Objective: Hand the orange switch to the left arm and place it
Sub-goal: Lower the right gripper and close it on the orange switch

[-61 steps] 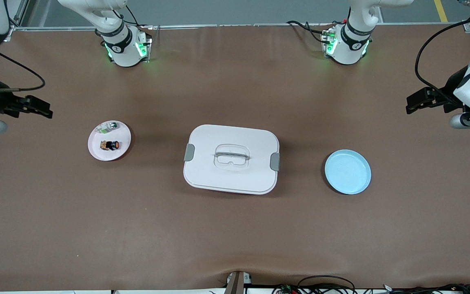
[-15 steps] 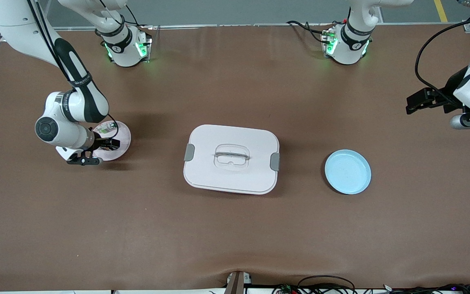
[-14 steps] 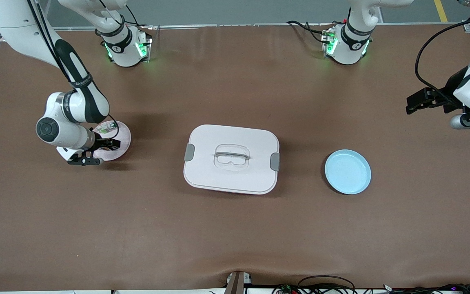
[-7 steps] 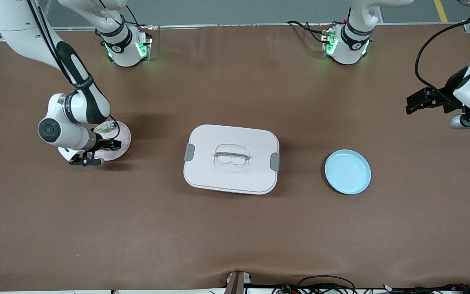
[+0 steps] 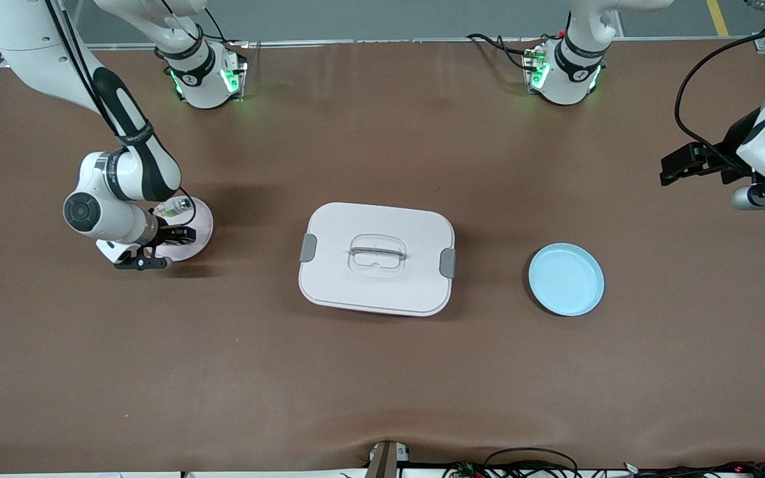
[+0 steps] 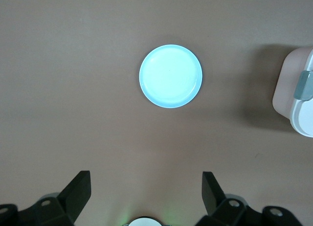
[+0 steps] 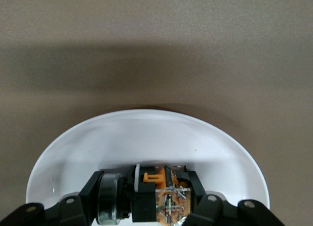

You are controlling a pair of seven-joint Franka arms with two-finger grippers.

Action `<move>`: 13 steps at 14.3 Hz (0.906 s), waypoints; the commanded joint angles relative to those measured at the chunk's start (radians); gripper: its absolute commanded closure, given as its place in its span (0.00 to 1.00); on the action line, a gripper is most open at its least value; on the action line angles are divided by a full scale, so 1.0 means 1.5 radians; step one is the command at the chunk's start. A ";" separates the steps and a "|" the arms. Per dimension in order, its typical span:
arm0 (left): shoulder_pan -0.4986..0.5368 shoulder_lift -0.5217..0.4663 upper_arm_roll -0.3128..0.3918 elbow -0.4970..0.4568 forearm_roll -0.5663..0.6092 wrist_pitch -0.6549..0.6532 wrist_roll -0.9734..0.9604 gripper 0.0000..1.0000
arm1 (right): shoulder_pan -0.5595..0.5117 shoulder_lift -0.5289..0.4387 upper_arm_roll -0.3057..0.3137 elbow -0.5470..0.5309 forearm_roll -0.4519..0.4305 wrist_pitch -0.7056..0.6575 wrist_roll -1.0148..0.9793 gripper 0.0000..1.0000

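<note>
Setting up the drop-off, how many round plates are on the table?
2: the pink plate at the right arm's end, under the right gripper; the blue plate at the left arm's end.

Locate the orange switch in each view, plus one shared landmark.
Front view: mostly hidden under the right hand, on the pink plate.
Left wrist view: not in it.
Right wrist view: orange switch between the right hand's fingers, over the plate.
Shared landmark: the pink plate, in front and right wrist views.
</note>
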 commanded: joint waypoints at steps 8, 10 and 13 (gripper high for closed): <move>0.003 0.002 0.001 0.007 -0.011 -0.006 0.008 0.00 | 0.004 -0.052 0.000 0.007 0.014 -0.056 -0.021 0.75; 0.003 0.002 0.002 0.007 -0.011 -0.006 0.008 0.00 | 0.005 -0.074 0.004 0.010 0.013 -0.083 -0.020 0.75; 0.006 0.002 0.002 0.007 -0.012 -0.006 0.008 0.00 | 0.004 -0.096 0.013 0.013 0.015 -0.119 -0.014 0.75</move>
